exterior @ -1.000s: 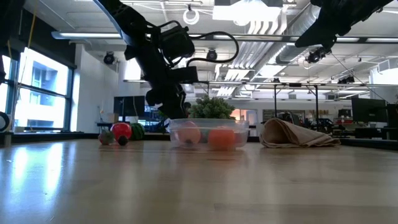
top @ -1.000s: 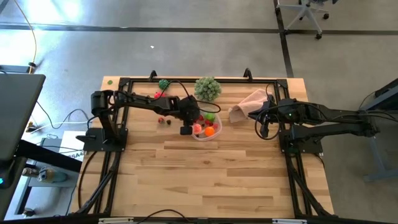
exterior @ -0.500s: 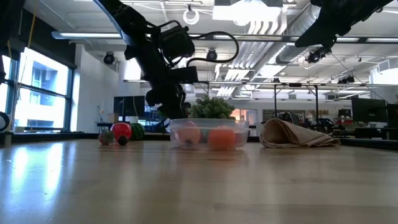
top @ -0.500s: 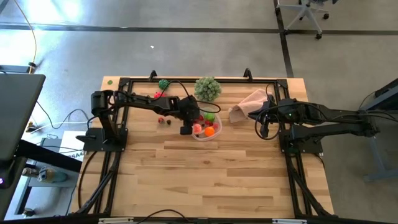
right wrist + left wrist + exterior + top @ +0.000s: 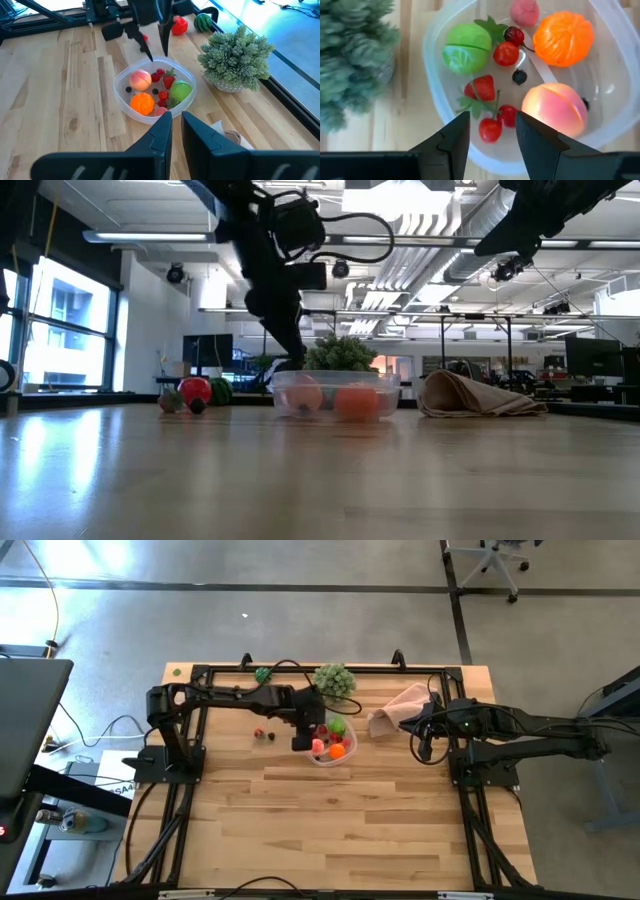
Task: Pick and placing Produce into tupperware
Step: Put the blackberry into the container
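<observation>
Container: the small round clear plastic tupperware (image 5: pixel 331 748) sits mid-table, just in front of the pale green leafy ball (image 5: pixel 334 681).
Inside it: an orange mandarin (image 5: pixel 563 38), a pink peach (image 5: pixel 554 106), a bright green apple (image 5: pixel 468 48), a strawberry (image 5: pixel 481 88) and small red cherries (image 5: pixel 490 129).
Still out: a red fruit (image 5: pixel 195 390), a dark green melon (image 5: pixel 221 390) and small pieces (image 5: pixel 264 733) lie on the wood to the left.
Left gripper (image 5: pixel 492 131): above the tupperware's rim, fingers partly apart, nothing between them.
Change: over the last second it has opened and lifted, so a piece looks just released.
Right gripper (image 5: pixel 176 126): shut, parked near the folded pink cloth (image 5: pixel 398 706).
Next: probably fetching the outlying produce.
</observation>
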`<state>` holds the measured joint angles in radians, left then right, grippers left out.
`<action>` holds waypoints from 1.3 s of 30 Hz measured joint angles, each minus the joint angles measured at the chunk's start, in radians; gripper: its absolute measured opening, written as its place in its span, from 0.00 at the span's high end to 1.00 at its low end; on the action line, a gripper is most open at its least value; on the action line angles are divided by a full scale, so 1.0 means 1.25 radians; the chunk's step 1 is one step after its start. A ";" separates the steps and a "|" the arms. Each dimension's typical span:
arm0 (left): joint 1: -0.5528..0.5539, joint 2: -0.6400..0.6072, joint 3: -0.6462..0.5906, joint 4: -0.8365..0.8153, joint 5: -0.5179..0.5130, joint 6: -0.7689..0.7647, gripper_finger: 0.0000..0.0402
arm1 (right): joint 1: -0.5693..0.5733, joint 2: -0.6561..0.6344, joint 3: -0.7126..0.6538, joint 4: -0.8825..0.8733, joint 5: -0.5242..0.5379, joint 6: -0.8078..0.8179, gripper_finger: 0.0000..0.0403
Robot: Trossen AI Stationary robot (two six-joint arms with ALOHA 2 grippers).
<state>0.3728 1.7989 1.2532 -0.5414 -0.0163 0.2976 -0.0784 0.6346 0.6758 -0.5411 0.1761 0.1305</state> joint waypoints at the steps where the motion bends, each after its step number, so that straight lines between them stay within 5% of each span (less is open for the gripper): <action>1: 0.000 0.000 0.021 -0.037 -0.002 -0.014 0.63 | 0.000 0.000 0.000 0.000 0.000 0.000 0.93; 8: 0.007 -0.010 0.097 -0.318 0.025 -0.214 0.63 | 0.000 0.000 0.000 0.000 0.000 0.000 0.93; 13: 0.021 -0.057 0.066 -0.371 0.035 -0.371 0.63 | 0.000 0.000 0.000 0.000 0.003 0.000 0.93; 22: 0.050 -0.103 -0.039 -0.349 -0.051 -0.679 0.63 | 0.000 0.000 0.000 0.000 0.002 0.000 0.93; 33: 0.095 -0.103 -0.182 -0.228 0.011 -0.955 0.63 | 0.000 0.000 0.000 0.000 0.001 0.000 0.93; 39: 0.094 -0.103 -0.187 -0.218 0.004 -1.006 0.63 | 0.000 0.000 0.000 0.000 -0.001 0.000 0.93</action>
<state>0.4906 1.6703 1.0195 -0.8143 -0.0119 -0.9601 -0.0784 0.6346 0.6758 -0.5411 0.1753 0.1305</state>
